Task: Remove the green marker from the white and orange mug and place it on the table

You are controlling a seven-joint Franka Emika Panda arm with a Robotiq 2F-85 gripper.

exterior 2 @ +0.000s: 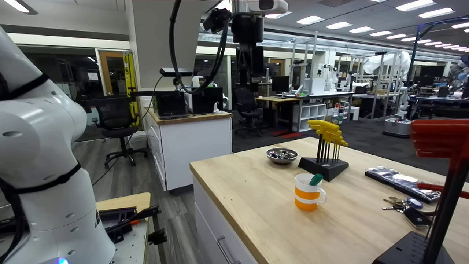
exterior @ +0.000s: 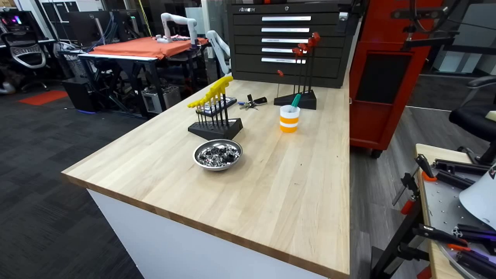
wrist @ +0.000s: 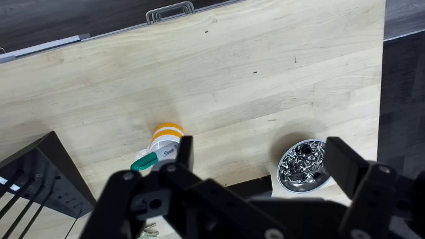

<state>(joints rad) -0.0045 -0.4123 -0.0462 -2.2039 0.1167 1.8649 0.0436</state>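
Green marker [wrist: 156,156] stands at a lean in the white-and-orange mug [exterior 2: 307,200], its green cap [exterior 2: 316,179] above the rim on the handle side. Mug upright on the tabletop [exterior: 271,201], nearer the drawer-side long edge than the opposite one.

Handling (expected): light, stiff, not fragile; smooth barrel, liable to twist in the pinch and roll once laid down. Hold across the exposed cap, or just below it if the fingertips fit past the rim; draw out along the lean. Risk: cap pulls off, or mug drags along.

Gripper [wrist: 260,156]: jaws spread wide, holding nothing, well above the tabletop.

Surroundings: metal bowl [exterior 2: 281,160] of small hardware toward the free short edge; yellow-handled hex keys [exterior: 211,93] toward the opposite long edge; keys [exterior: 254,103] beyond. Red-handled hex keys [exterior 2: 443,138] rise between mug and tool chest [exterior: 248,66] at the far short edge: probably the main obstacle. Approach from the drawer-side edge looks safer.
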